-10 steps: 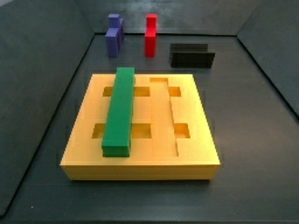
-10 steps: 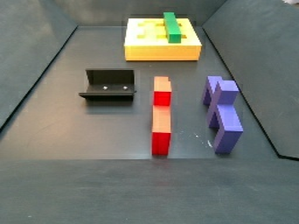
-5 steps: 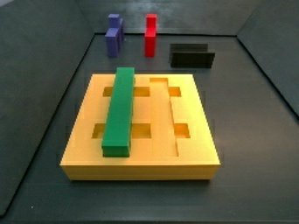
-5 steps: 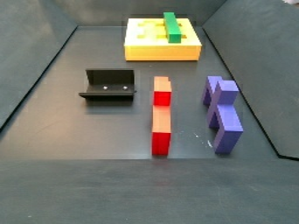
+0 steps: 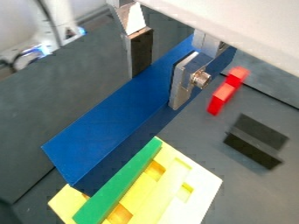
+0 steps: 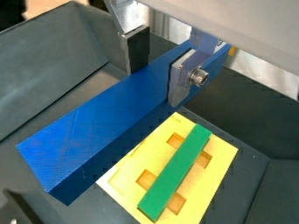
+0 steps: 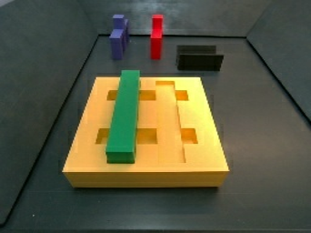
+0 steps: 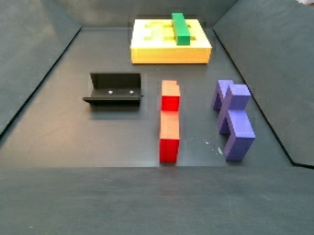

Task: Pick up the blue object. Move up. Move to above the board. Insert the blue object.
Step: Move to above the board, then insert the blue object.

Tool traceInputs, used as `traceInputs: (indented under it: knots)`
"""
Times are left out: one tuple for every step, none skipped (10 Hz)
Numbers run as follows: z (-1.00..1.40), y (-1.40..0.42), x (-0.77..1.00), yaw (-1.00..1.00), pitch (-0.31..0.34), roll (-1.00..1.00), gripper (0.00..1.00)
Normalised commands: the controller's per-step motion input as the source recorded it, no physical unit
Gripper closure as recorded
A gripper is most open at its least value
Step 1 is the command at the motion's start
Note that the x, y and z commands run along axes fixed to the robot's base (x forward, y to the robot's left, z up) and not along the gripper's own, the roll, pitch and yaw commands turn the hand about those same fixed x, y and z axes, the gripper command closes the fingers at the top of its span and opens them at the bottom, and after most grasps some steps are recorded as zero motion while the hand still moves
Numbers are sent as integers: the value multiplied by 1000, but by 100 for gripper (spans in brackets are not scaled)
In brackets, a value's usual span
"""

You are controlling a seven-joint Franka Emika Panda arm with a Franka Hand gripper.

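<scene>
**Bar held over board**

End effector [image 5: 162, 59] pinches the blue bar [image 5: 122, 118] above the board [image 6: 222, 171]; both out of frame in side views. Green bar [image 7: 123, 114] fills one groove. Fixture [image 8: 113, 88], red block [image 8: 170, 120] and purple block [image 8: 233, 117] well apart on the surface.

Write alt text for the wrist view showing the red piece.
The gripper holds the blue object between its silver fingers, above the board, where a green bar lies. A red piece and the fixture stand on the dark floor beyond.
</scene>
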Motion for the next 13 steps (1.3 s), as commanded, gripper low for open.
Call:
traceInputs:
  knots:
    - [26,-28,75,203,158,67,100]
    - [-386,0,0,0,0,-110,100]
    - [-663,-3,0,-14,0,-134,100]
    - [-866,-100,0,-11,-10,-124,100]
    - [-903,-266,0,0,-23,-86,100]
    - [-926,-326,0,49,-46,-49,100]
    - [-954,-374,0,37,-44,-40,100]
    - [-891,-349,31,11,-49,-81,100]
    - [-831,-346,20,0,-63,-106,100]
    - [-766,-194,154,0,0,0,100]
    - [-854,-154,126,20,-83,0,100]
    - [-914,-89,111,63,-169,-21,100]
    - [-774,-23,89,126,-234,0,100]
